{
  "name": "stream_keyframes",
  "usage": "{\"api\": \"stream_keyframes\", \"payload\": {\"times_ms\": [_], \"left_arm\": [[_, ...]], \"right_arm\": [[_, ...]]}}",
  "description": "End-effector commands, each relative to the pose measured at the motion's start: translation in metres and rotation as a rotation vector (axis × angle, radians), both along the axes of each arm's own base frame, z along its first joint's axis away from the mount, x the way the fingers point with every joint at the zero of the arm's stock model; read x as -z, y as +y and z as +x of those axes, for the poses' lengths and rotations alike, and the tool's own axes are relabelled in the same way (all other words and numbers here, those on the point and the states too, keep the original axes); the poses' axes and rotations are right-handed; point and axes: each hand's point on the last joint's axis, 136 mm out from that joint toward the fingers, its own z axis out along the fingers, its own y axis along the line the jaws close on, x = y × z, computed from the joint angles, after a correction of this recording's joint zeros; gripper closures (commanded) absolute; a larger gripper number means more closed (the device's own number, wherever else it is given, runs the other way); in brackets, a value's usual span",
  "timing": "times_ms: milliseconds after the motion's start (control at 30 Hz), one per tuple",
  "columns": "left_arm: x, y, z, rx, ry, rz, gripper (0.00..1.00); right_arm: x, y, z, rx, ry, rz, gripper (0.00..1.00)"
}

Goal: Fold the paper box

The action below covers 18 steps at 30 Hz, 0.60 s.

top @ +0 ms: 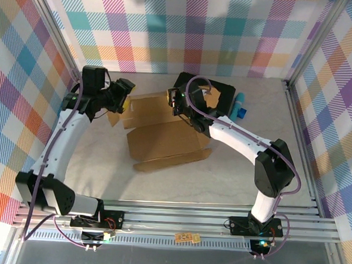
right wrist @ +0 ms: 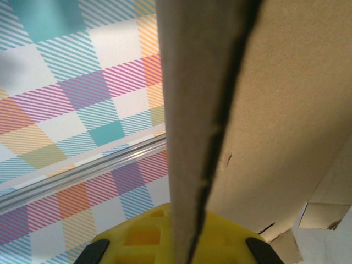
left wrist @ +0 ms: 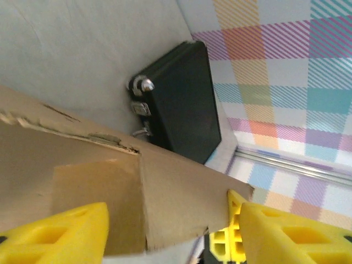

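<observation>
The paper box [top: 164, 134] is a brown cardboard sheet, partly folded, lying mid-table with its flaps raised at the back. My left gripper [top: 125, 99] is at the box's back left corner. In the left wrist view it [left wrist: 173, 236] is open, and a cardboard flap [left wrist: 176, 192] reaches down between its yellow fingers [left wrist: 55, 236]; the right finger stands at the flap's edge. My right gripper [top: 181, 102] is at the back right flap. In the right wrist view it [right wrist: 184, 242] is shut on a thin upright cardboard edge [right wrist: 198, 110] of the box.
A black hard case [top: 220, 96] with metal latches [left wrist: 140, 96] stands just behind the box, near the back wall. A blue object [top: 240, 105] lies to the right of the case. Checked walls and metal rails close in the table.
</observation>
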Motion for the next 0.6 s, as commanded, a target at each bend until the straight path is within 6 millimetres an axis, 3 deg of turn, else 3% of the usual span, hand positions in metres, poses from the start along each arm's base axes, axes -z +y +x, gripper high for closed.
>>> {"api": "stream_keyframes", "payload": {"times_ms": [0, 167, 267, 433, 567], "left_arm": [[-0.016, 0.025, -0.043, 0.051, -0.069, 0.228, 0.39], [0.050, 0.035, -0.096, 0.147, -0.022, 0.356, 0.60], [0.075, 0.029, -0.110, 0.187, -0.096, 0.346, 0.72], [0.111, 0.029, -0.104, 0.147, -0.226, 0.335, 0.74], [0.130, 0.038, -0.080, 0.071, -0.263, 0.351, 0.80]], "right_arm": [[-0.039, -0.019, -0.003, 0.028, -0.030, 0.010, 1.00], [-0.046, -0.043, -0.013, 0.049, 0.097, -0.075, 1.00], [-0.057, -0.056, -0.019, 0.060, 0.141, -0.124, 1.00], [-0.073, -0.069, -0.029, 0.070, 0.186, -0.147, 1.00], [-0.083, -0.077, -0.036, 0.083, 0.194, -0.148, 1.00]]}}
